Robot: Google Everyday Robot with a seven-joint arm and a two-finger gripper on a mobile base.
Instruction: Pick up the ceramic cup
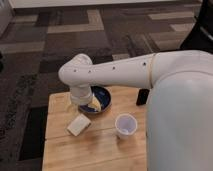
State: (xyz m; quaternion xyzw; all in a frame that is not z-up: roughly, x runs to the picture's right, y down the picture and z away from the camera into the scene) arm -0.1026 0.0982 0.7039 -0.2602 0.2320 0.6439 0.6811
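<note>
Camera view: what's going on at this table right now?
The robot's arm reaches across the wooden table, with its tool over the near rim of the dark blue bowl. The ceramic cup stands upright and untouched, apart from the tool, with a pale block lying on the table nearby.

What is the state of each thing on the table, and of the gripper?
ceramic cup: upright, looks empty, stands free on the table, not held.
blue bowl: upright, something yellow inside, left part hidden by the arm.
pale block: lies flat, left of the cup.
dark object: beside the arm, state unclear.
gripper: well above the bowl's left side, apart from the cup.
</note>
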